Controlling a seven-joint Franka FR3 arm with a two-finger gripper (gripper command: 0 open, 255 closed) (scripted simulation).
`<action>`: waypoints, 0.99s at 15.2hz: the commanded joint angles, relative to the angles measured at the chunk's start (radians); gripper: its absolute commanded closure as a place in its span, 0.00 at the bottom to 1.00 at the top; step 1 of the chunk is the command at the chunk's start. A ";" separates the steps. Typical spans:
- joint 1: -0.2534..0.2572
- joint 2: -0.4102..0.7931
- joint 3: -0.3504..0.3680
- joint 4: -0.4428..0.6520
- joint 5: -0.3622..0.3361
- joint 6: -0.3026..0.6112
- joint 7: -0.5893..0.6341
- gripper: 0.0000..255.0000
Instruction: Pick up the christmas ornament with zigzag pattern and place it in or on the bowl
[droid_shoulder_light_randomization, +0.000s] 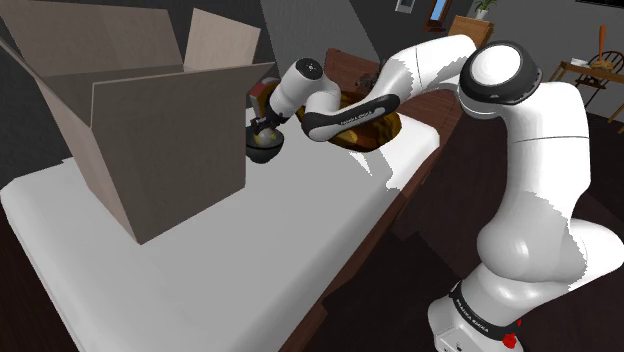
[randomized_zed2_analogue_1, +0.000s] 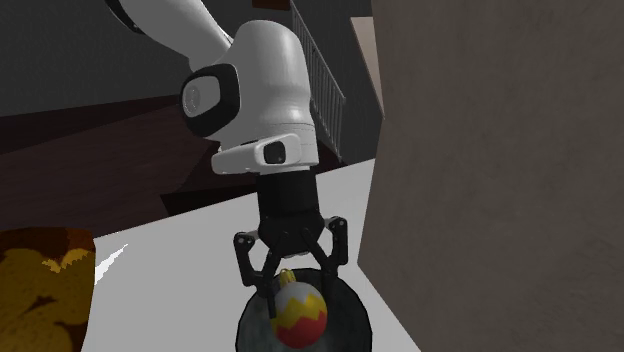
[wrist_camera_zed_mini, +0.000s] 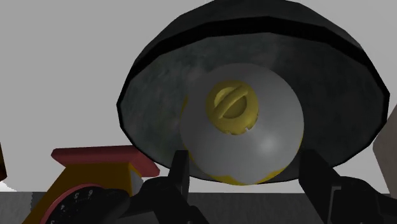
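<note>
Arm (droid_shoulder_light_randomization: 535, 170) stretched out and bent over, gripper (randomized_zed2_analogue_1: 293, 280) pointing down with its jaws closed on a ball ornament.

In the shoulder view the white arm rises from the lower right, turns at a dark-capped joint (droid_shoulder_light_randomization: 497, 72) and reaches toward that view's left, where its last links fold downward to the black gripper. The second exterior view shows the white wrist (randomized_zed2_analogue_1: 265, 90) standing upright over the gripper, which hangs straight down. In the wrist view the two fingers (wrist_camera_zed_mini: 179, 173) stand spread, well apart from each other, and clamp the ornament between them.
</note>
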 joint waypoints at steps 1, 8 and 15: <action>0.000 0.000 0.000 0.000 0.000 0.000 0.000 1.00; 0.000 0.000 0.000 0.000 0.000 0.000 0.000 0.00; -0.096 -0.133 0.083 -0.121 0.081 0.000 -0.023 0.00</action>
